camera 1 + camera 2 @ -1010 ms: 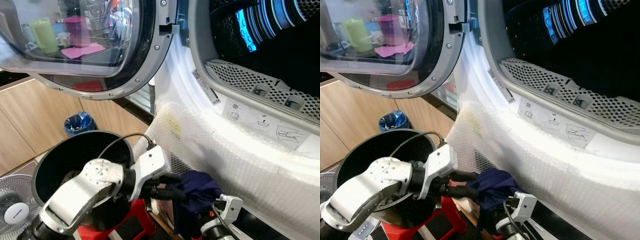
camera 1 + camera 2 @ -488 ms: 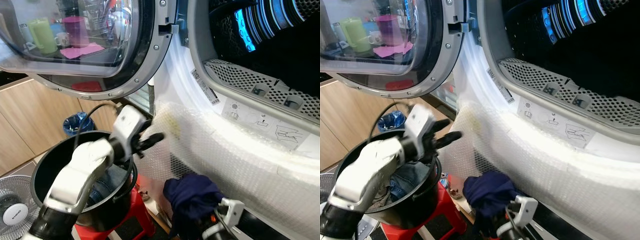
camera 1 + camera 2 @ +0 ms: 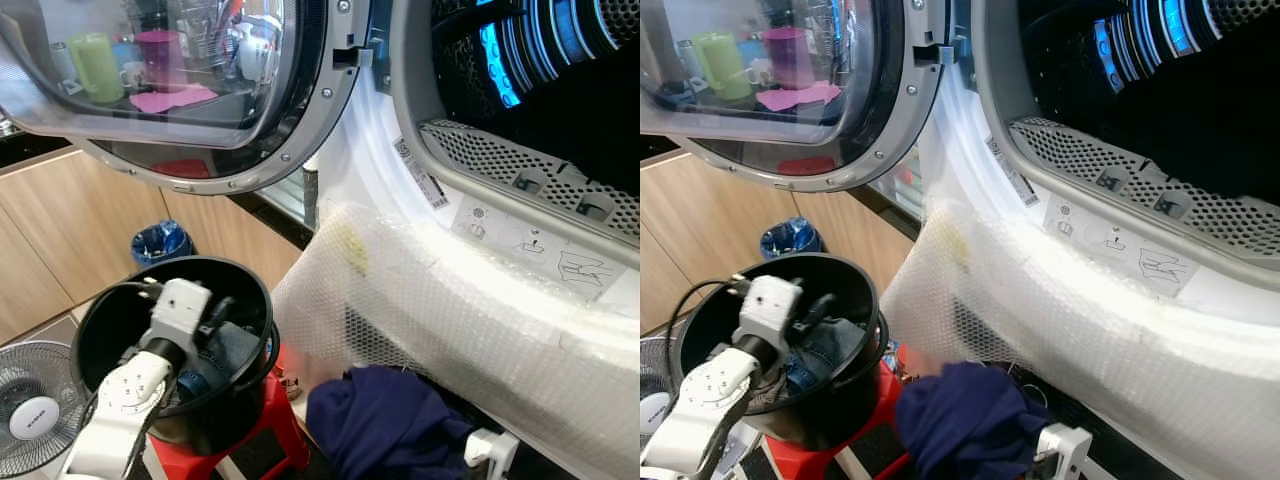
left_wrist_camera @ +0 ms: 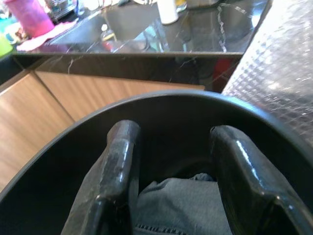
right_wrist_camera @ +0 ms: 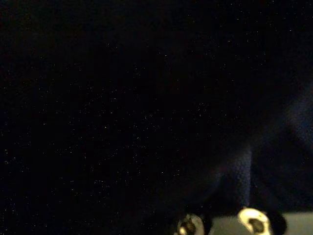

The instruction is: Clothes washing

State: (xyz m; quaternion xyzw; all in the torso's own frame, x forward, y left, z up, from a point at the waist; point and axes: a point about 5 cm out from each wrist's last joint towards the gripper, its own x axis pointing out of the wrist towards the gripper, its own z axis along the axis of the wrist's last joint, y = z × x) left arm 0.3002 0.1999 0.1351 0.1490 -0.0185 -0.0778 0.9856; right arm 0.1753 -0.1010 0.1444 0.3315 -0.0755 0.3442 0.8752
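Under navy cloth [image 3: 385,425], right gripper (wrist view black) hides.

Pale wood cabinets [image 3: 60,240], dark marble counter [image 4: 161,34], white fan [image 3: 30,415], blue-lined bin [image 3: 158,243]

We see a dark navy garment [image 3: 385,425] bunched in a crumpled heap just below the washing machine's [image 3: 520,190] open drum mouth, against its bubble-wrapped front. Faded blue jeans [image 4: 183,205] lie folded inside the round black basket [image 3: 110,300], near its right wall.
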